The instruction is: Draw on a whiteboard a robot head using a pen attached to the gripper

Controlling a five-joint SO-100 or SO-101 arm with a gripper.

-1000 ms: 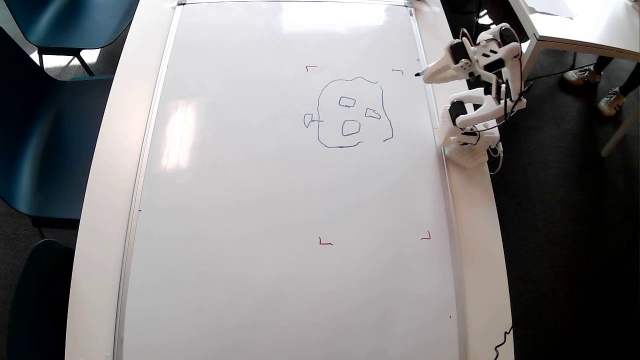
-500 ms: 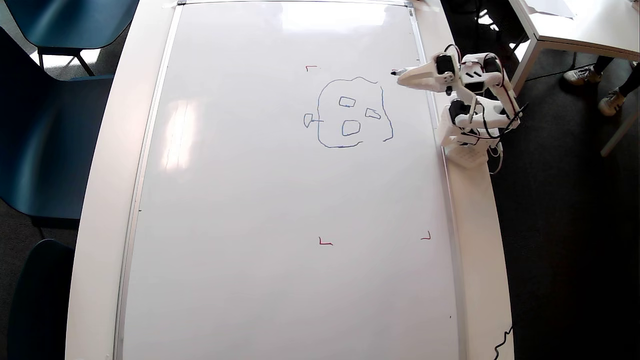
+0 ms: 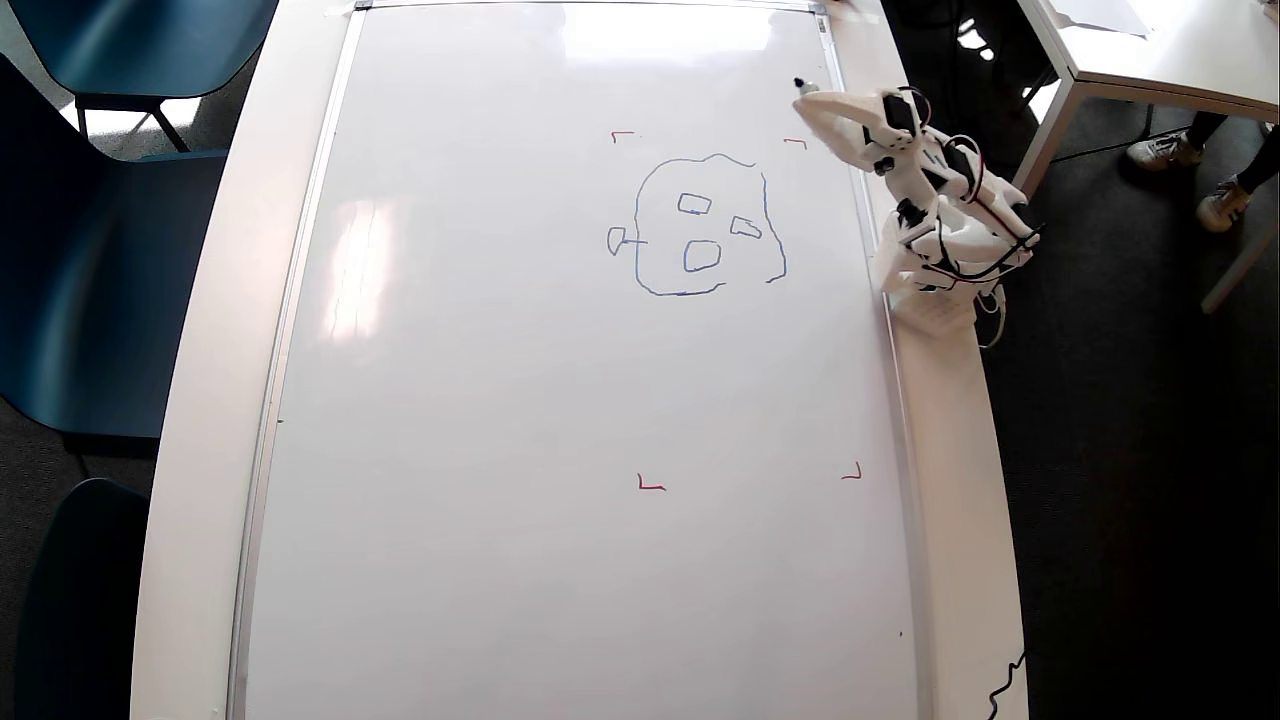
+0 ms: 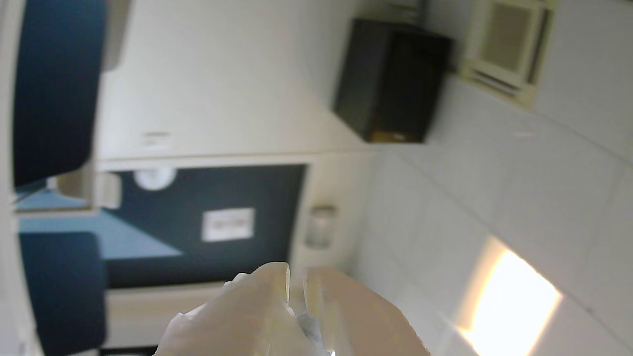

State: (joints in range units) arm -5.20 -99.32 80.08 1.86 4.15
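The glossy white whiteboard (image 3: 500, 400), thin silver-framed, lies flat on the bench (image 3: 215, 330). The wobbly blue robot head (image 3: 705, 227) sits far right on it. The white plastic hand (image 3: 815, 102) pinches the pen (image 3: 803, 87), dark-tipped, beyond the drawing by the board's right edge.

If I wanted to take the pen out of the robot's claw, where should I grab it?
Probably by the dark tip end. The pen sticks out of the pincer only there, pointing up and to the left across the whiteboard in the overhead view. The rest of its barrel is hidden behind the hand. Come from that free end, in line with the pen, and pinch it from the sides.
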